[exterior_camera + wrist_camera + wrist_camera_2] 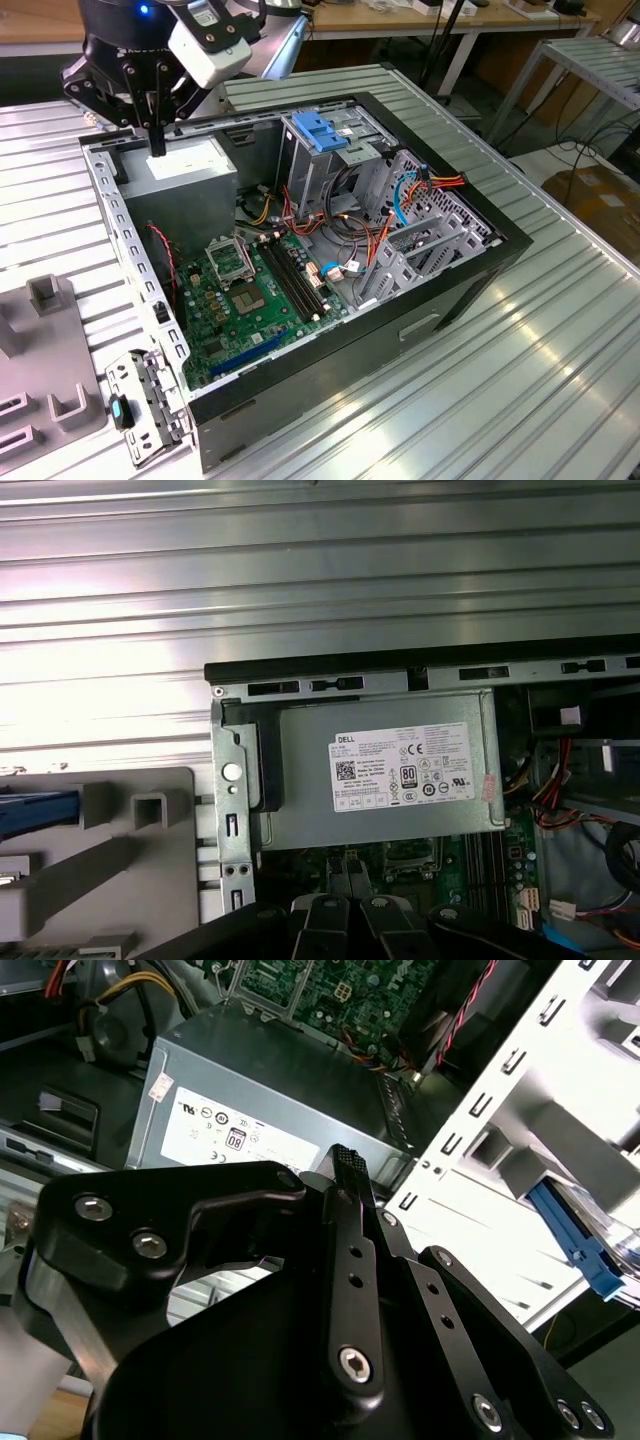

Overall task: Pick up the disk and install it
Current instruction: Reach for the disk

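- Black gripper (157, 148), fingers pressed together and empty, hovers above grey power-supply box (185, 172).
- Exterior view: blue plastic latch (322, 130) atop metal cage (335, 168).
- First wrist view: white sticker (410, 767) on the box.

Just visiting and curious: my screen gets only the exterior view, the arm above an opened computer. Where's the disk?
Observer: In the first wrist view the disk, likely that blue rail, lies on a grey holder outside the case.
Visitor: Is that close by?
Observer: The second wrist view shows the rail just past the case's white slotted wall; the gripper hangs inside it.
Visitor: And straight below?
Observer: From above, the first wrist view shows the power-supply box bearing a white sticker with a square code.
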`<state>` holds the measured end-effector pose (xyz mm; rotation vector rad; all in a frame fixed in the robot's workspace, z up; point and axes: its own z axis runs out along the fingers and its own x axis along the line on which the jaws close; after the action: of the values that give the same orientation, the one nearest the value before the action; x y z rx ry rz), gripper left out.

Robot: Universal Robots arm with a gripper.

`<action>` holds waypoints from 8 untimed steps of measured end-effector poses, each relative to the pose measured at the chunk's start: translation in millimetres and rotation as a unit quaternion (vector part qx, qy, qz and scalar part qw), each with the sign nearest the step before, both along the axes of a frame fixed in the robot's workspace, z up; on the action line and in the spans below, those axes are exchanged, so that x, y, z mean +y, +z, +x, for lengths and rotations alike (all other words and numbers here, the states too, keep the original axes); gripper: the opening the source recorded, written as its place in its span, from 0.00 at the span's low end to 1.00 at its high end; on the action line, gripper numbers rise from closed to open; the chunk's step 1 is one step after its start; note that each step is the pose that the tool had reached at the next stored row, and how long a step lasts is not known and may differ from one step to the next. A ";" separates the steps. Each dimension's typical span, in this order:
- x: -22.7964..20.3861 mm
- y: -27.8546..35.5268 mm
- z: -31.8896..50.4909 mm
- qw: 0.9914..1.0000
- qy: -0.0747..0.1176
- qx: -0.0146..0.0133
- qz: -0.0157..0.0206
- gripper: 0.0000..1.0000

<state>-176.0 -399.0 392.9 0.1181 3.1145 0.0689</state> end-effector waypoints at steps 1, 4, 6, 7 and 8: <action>0.0 0.0 -0.3 1.000 0.000 0.000 0.000 0.11; 0.0 0.0 -1.2 1.000 0.000 0.000 0.000 0.11; 0.0 0.0 -1.8 1.000 0.000 0.000 0.000 0.11; 0.0 0.0 -2.1 1.000 0.000 0.000 0.000 0.11; 0.0 -0.1 -2.4 1.000 0.000 0.000 0.000 0.11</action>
<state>-178.4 -399.0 392.9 0.1181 3.1145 0.0689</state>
